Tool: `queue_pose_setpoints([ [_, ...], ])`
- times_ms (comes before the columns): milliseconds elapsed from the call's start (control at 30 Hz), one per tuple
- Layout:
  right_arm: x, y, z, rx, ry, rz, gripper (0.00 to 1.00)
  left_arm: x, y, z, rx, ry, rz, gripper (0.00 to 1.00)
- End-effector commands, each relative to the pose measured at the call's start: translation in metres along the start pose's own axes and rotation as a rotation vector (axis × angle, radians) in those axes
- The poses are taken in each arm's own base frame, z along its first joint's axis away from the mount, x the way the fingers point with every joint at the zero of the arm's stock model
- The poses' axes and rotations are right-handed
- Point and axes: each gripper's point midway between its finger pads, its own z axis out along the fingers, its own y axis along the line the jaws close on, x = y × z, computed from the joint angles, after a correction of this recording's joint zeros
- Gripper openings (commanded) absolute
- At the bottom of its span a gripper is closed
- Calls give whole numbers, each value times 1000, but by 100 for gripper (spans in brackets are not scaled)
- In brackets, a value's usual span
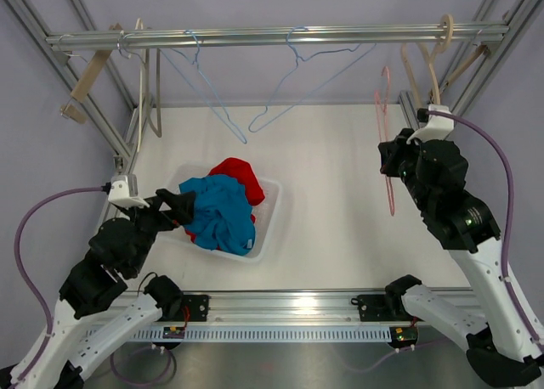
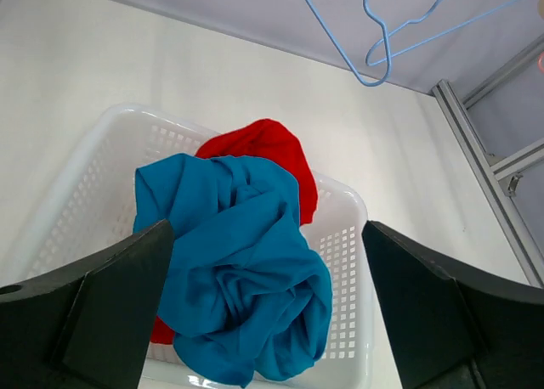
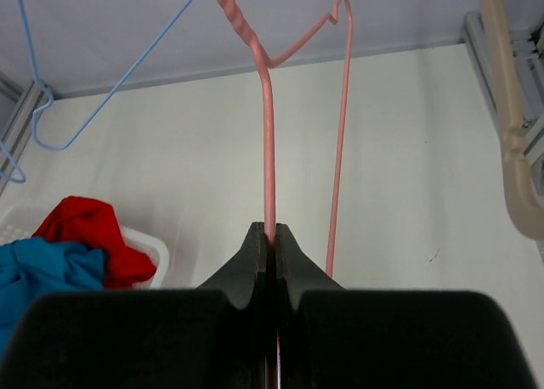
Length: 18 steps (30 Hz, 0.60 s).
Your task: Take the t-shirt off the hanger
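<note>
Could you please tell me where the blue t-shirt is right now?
The crumpled blue t-shirt lies in the white perforated plastic basket, left of centre in the top view, beside a red garment and right at the open left gripper.

White table (image 1: pixel 340 160) (aluminium frame (image 1: pixel 255 39) overhead) against lilac walls (image 1: pixel 255 2)

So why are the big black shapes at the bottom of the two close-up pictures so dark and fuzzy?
Left wrist view: those are fingers of the left gripper, close to the lens, dark and slightly soft, while the blue t-shirt is sharp and evenly lit. Right wrist view: likewise the right gripper, with the pink hanger crisp. Top view: soft even light, no harsh shadows.
</note>
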Motion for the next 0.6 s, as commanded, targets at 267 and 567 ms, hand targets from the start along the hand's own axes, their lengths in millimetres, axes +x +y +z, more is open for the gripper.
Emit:
queue_pose_setpoints([
  [267,-98,2,37,92,-210,-50,0,10,5,-30,164,-25,192,99],
  [567,-114,-12,78,104,-202,-7,0,4,-1,-38,227,-87,171,99],
])
